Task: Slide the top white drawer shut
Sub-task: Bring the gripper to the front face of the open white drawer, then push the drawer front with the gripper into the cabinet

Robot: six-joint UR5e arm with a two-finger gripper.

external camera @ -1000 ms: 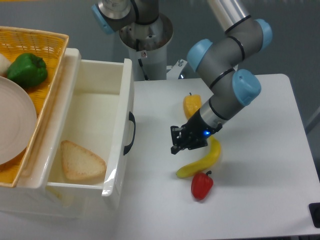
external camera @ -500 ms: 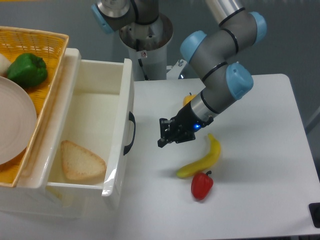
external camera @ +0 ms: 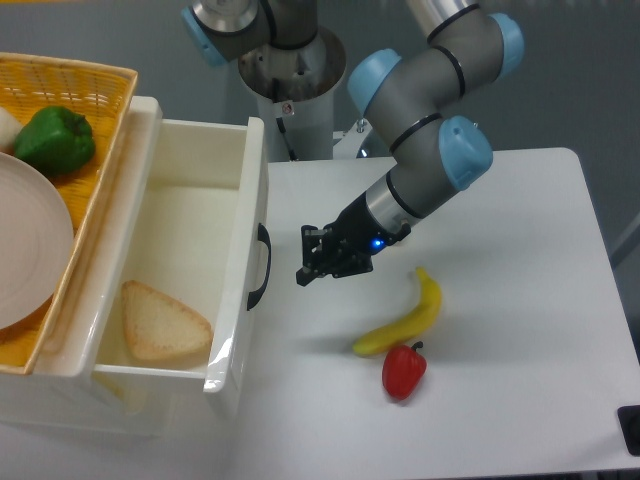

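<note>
The drawer (external camera: 190, 270) hangs pulled well out of the cabinet (external camera: 110, 400), so its front panel and black handle (external camera: 262, 265) face the open surface (external camera: 500, 300) where the arm works. Its long axis seems to run up and down the picture, front to the right. The gripper (external camera: 315, 257) sits near that handle, not touching, likely lined up to push. The fingers are closed. A slice of bread (external camera: 160, 322) lies inside the drawer
</note>
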